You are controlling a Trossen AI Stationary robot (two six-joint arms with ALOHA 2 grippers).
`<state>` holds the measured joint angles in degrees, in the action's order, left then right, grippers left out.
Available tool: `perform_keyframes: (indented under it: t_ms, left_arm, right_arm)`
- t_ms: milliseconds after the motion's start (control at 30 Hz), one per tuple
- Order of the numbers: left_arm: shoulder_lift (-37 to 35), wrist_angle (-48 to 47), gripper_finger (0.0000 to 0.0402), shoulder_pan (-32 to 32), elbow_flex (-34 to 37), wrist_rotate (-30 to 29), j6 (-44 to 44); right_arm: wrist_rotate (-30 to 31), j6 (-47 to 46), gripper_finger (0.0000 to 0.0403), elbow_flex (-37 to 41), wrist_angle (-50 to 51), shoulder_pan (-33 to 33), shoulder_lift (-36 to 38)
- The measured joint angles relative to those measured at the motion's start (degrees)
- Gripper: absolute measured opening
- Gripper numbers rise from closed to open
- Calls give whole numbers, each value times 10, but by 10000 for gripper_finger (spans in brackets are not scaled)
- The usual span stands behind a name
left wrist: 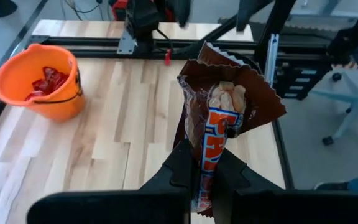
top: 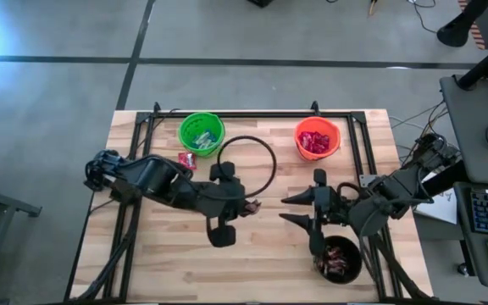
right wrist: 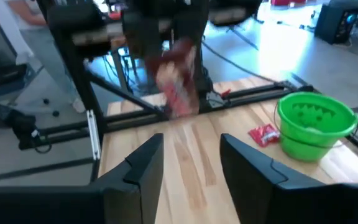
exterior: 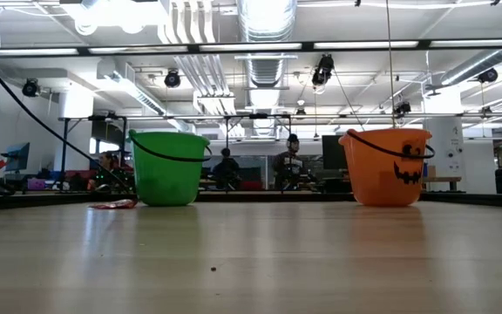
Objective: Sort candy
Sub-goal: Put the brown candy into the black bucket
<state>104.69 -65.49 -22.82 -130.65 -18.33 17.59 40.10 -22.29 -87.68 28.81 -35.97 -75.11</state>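
My left gripper (top: 242, 206) hangs over the table's middle, shut on a dark brown candy bar (left wrist: 219, 106) with orange-and-white print. My right gripper (top: 299, 209) faces it from the right, open, with nothing between its fingers (right wrist: 145, 163). A green bucket (top: 202, 133) stands at the far left and holds light wrappers. An orange bucket (top: 317, 139) with red packets stands at the far right. A black bucket (top: 339, 258) with dark bars sits near the front right. One red packet (top: 187, 160) lies flat on the table beside the green bucket. My left gripper pinches the brown bar's near end (left wrist: 205, 177) between its two fingers. The fingers point toward the table's right, slanting down, and lie along the bar. The bar sticks out past the fingertips, its crimped far end (left wrist: 229, 62) free, lifted clear of the table.
A black cable on my left arm loops in the air above the table. A black metal frame (top: 252, 114) runs along the far edge. Bare wood shows in front of both grippers toward the near edge. People sit in the room beyond the table.
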Motion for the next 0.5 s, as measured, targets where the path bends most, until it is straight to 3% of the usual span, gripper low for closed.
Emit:
perform_keyframes:
  t_ms: [500]
  left_arm:
    - [20, 83, 1, 45, -8, 63, -81]
  right_arm:
    - [0, 28, 196, 0, -41, 18, -10]
